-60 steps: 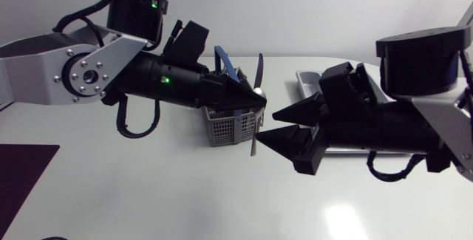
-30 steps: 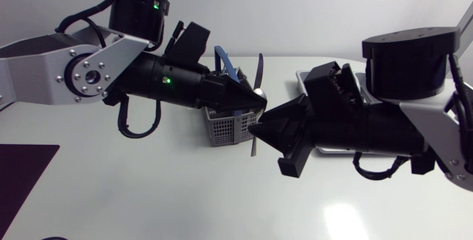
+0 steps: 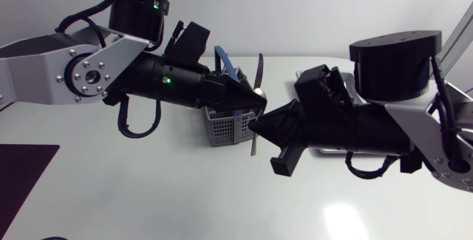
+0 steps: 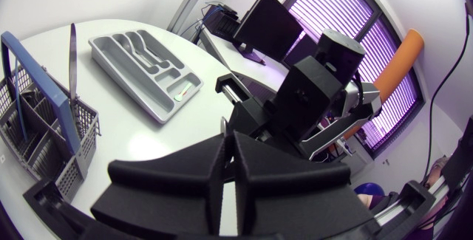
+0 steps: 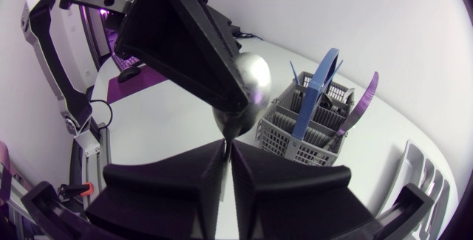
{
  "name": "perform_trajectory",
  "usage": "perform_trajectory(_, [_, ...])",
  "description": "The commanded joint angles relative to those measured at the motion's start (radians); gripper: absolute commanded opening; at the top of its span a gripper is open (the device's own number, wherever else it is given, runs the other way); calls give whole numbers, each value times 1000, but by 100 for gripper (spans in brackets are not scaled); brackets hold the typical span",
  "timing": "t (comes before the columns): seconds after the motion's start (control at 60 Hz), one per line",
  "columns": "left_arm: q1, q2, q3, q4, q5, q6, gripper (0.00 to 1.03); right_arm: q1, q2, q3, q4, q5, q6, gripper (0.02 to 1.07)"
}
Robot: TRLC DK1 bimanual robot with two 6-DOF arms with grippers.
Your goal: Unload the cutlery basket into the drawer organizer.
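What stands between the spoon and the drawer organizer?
Nothing on the table lies between the spoon and the drawer organizer; only the right gripper, shut on the spoon, comes in from that side.

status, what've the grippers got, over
Left gripper shut on spoon bowl. Right gripper shut on its handle, beside the basket. Organizer has some cutlery in it, nothing in the way.
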Motion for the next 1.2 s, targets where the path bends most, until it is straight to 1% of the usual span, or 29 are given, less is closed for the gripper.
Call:
perform_trajectory(0.0, [-7, -7, 10, 1, 22, 8, 4, 6, 9, -25, 15, 14, 15, 10])
perform_trajectory(0.033, [-7, -7, 11, 1, 22, 8, 5, 6, 7, -26, 15, 14, 15, 10])
perform_trajectory(0.117, [-7, -9, 7, 1, 21, 11, 14, 4, -4, -32, 15, 19, 15, 10])
perform_trajectory(0.133, [-7, -9, 7, 1, 21, 11, 14, 4, -5, -34, 15, 19, 15, 10])
perform_trajectory(0.2, [-2, -10, 2, -1, 19, 11, 23, 4, -21, -42, 12, 19, 15, 10])
perform_trajectory(0.283, [4, -16, 2, -4, 13, 11, 38, 2, -31, -49, 5, 21, 14, 10])
perform_trajectory(0.333, [10, -23, 5, -6, 7, 11, 41, -2, -36, -54, -1, 21, 12, 10])
perform_trajectory(0.383, [18, -29, 10, -7, -1, 11, 47, -7, -42, -60, -6, 21, 9, 10])
perform_trajectory(0.4, [22, -33, 13, -10, -7, 11, 51, -8, -44, -62, -9, 21, 6, 10])
perform_trajectory(0.517, [50, -52, 26, -18, -27, 12, 59, -25, -64, -68, -38, 25, -11, 10])
perform_trajectory(0.567, [68, -64, 36, -26, -67, 15, 60, -51, -85, -71, -61, 25, -29, 10])
perform_trajectory(0.583, [73, -65, 37, -29, -73, 15, 60, -64, -90, -72, -70, 25, -40, 10])
perform_trajectory(0.633, [88, -76, 40, -38, -98, 26, 66, -106, -108, -75, -97, 24, -70, 10])
perform_trajectory(0.683, [90, -84, 46, -64, -159, 58, 67, -157, -119, -78, -118, 18, -107, 10])
perform_trajectory(0.7, [90, -85, 53, -87, -190, 84, 68, -176, -122, -80, -127, 16, -120, 10])
perform_trajectory(0.75, [99, -95, 56, -119, -237, 126, 74, -246, -131, -85, -146, -5, -161, 10])
perform_trajectory(0.8, [102, -104, 53, -133, -302, 150, 75, -323, -137, -91, -164, -33, -205, 10])
perform_trajectory(0.817, [103, -105, 53, -142, -315, 161, 75, -341, -139, -92, -169, -38, -215, 10])
perform_trajectory(0.867, [114, -110, 51, -167, -343, 186, 80, -406, -142, -97, -186, -53, -261, 10])
perform_trajectory(0.967, [139, -116, 45, -203, -398, 232, 81, -527, -139, -118, -195, -75, -350, 10])
perform_trajectory(1.033, [156, -127, 22, -210, -427, 261, 81, -610, -128, -131, -195, -94, -413, 10])
perform_trajectory(1.067, [160, -133, 8, -216, -455, 281, 81, -659, -119, -134, -195, -107, -449, 10])
perform_trajectory(1.133, [165, -145, -10, -220, -475, 304, 83, -715, -103, -138, -192, -110, -503, 10])
perform_trajectory(1.183, [166, -159, -35, -223, -509, 330, 83, -781, -70, -140, -178, -111, -569, 10])
